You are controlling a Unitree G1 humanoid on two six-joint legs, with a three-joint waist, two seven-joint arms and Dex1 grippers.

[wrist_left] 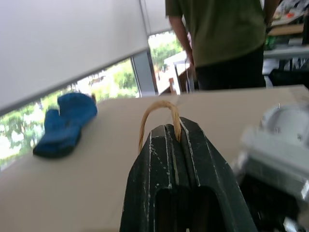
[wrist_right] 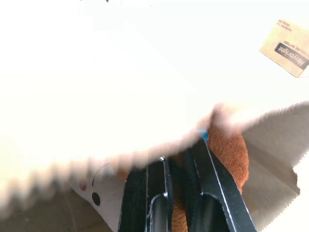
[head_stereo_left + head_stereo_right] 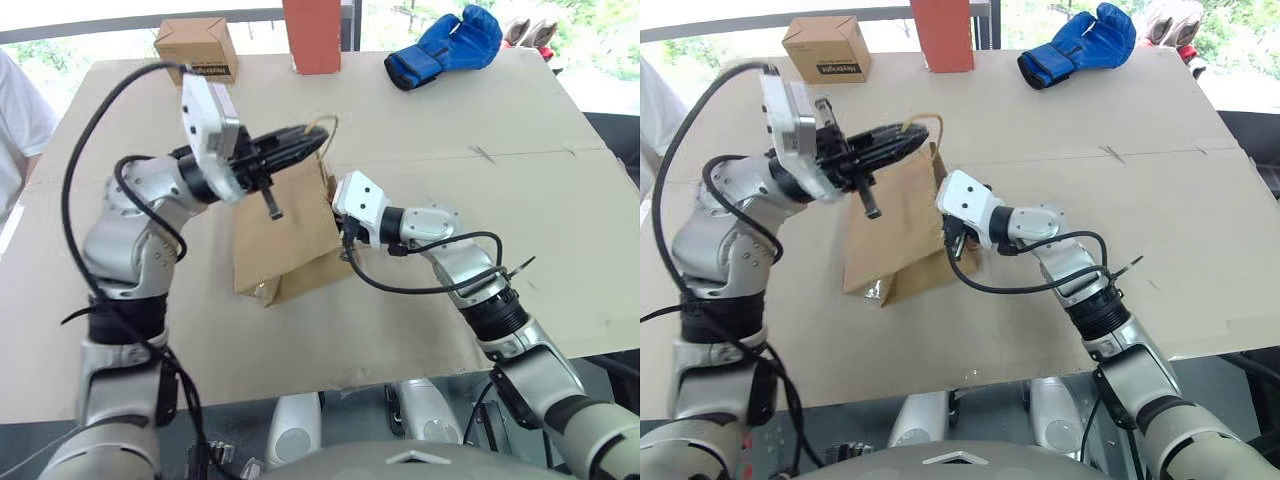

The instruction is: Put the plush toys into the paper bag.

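My left gripper [image 3: 300,140] pinches the paper bag [image 3: 285,235] handle up, and my right gripper [image 2: 183,159] — jaws squeezing the brown plush toy [image 2: 229,150] — sits inside the bag's mouth.

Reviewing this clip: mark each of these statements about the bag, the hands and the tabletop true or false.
1. The left hand pinches a twisted paper loop handle of the brown kraft paper bag. True.
2. The right hand is open and idle. False: it is shut on the rounded brown plush toy at the bag's mouth.
3. The blue padded glove lies inside the bag. False: it lies on the table's far side.
4. A small brown cardboard box stands at the far left corner. True.
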